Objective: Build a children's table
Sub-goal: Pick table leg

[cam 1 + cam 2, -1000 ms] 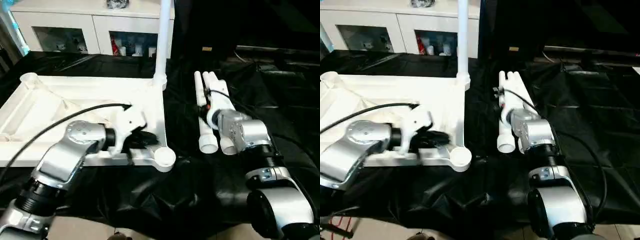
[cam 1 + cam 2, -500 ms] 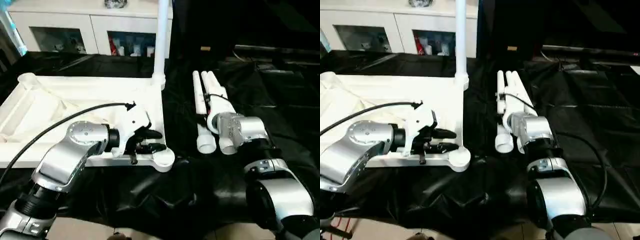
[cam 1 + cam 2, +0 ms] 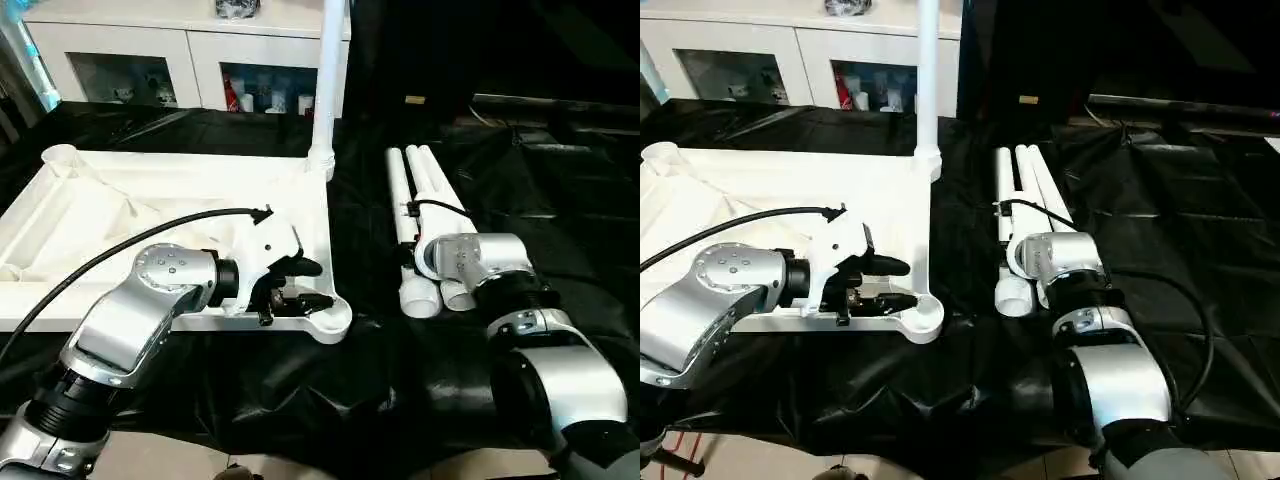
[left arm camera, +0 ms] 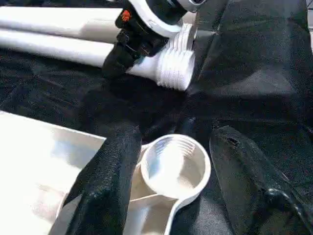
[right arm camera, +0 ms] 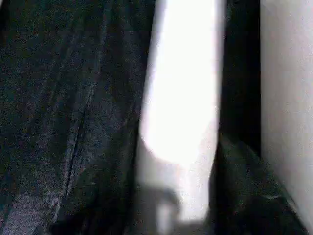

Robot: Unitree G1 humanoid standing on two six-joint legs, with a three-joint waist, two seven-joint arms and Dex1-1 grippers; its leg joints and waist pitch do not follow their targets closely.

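The left gripper spreads its fingers around the tabletop's corner socket; the right gripper's fingers are among the tube legs, nearly closed.

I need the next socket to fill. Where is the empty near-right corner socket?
In the left eye view, the empty socket sits at the tabletop's near-right corner, just beyond the open left gripper, left of the loose legs.

Both eye views look forward and down from the head across the black-draped bench and share the tabletop and loose legs, while the left wrist view sits close over a corner socket and the right wrist view presses near one leg.
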